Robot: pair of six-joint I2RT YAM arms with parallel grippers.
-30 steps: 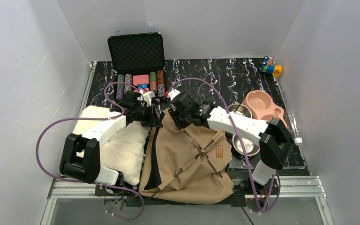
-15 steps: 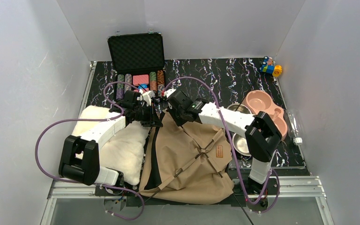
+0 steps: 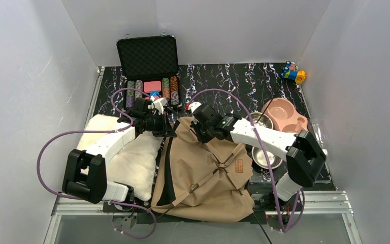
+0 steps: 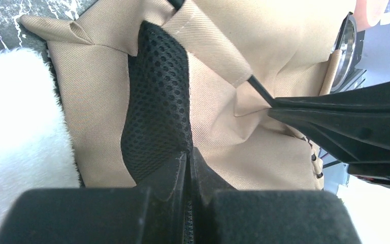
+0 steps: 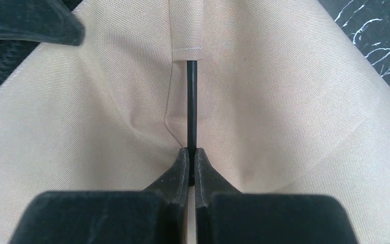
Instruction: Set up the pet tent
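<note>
The pet tent (image 3: 203, 173) lies slumped and flat on the surface (image 3: 244, 81), filling the lower centre of the top view, its brown label patch (image 3: 238, 165) facing up right of centre. At the tent's upper edge the right jaws are pressed together on a thin black pole (image 5: 191, 101), just below where it comes out of a tan fabric sleeve (image 5: 187, 25). Just to the left, at the tent's upper left corner, the left jaws are closed, pinching the edge of its black mesh panel (image 4: 160, 101). A fluffy cream cushion (image 3: 127, 162) lies against the tent's left side. Steel bowls (image 3: 264, 157) and a pink double bowl (image 3: 284, 114) sit to its right. An open case of poker chips (image 3: 150, 71) stands at the upper left, and a small coloured toy (image 3: 293, 73) at the upper right.
</note>
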